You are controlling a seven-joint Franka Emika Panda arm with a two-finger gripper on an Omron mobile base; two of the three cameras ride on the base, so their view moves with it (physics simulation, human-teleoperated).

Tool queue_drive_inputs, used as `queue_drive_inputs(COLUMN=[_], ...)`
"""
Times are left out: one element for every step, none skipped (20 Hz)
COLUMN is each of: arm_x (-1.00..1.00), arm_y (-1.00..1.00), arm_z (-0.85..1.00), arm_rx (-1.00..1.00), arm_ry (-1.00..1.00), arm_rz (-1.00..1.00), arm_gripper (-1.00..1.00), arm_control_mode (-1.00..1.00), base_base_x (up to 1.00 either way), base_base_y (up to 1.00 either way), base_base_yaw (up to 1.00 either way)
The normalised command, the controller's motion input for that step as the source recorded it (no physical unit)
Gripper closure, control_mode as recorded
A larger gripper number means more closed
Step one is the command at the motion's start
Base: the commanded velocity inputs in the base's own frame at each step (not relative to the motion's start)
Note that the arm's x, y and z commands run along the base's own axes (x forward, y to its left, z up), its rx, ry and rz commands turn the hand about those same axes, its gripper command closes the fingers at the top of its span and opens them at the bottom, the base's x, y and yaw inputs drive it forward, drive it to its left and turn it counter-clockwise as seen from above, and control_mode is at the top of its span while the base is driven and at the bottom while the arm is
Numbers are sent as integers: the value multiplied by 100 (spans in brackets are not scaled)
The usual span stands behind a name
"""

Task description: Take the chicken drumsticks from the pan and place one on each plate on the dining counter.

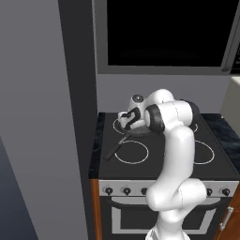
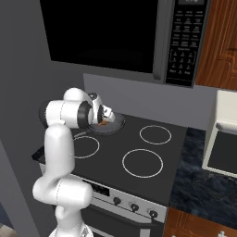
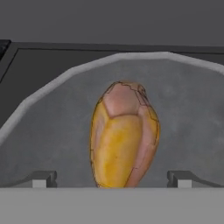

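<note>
I see the black stove [image 2: 139, 152] with four white burner rings, and above it the microwave [image 2: 115, 37]. On the burner at ten o'clock of the cooktop sits the pan [image 3: 52, 131], its long handle [image 1: 115, 147] pointing toward seven o'clock in the left base view. A yellow and pink fruit [image 3: 124, 138] lies on the pan floor. My gripper [image 3: 113, 178] hangs right over it, fingers spread wide either side of the fruit, grasping nothing.

The white arm [image 1: 176, 159] bends forward and down, its tool [image 3: 112, 178] hanging with jaws spread wide.
</note>
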Motion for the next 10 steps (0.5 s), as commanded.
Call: queue_drive_inputs(arm_x=[12,16,17,19,19,19,16,17,18,21], arm_y=[-7,-8,-10,-9,-10,-10,-9,-6,-4,-4], arm_z=[-13,-13,-10,-9,-7,-7,-7,-6,-6,-6], arm_rx=[-1,-1,-1,-1,-1,-1,0,0,0,0], arm_ry=[0,0,0,0,0,0,0,0,0,0], arm_rz=[0,0,0,0,0,0,0,0,0,0], arm_gripper=[-100,-100,-100,-100,-100,-100,-100,-100,-100,-100], arm_control_mode=[-100,-100,-100,-100,-100,-100,-100,-100,-100,-100], base_base_x=[0,0,0,0,0,0,0,0,0,0], base_base_y=[0,0,0,0,0,0,0,0,0,0], base_base_yaw=[0,0,0,0,0,0,0,0,0,0])
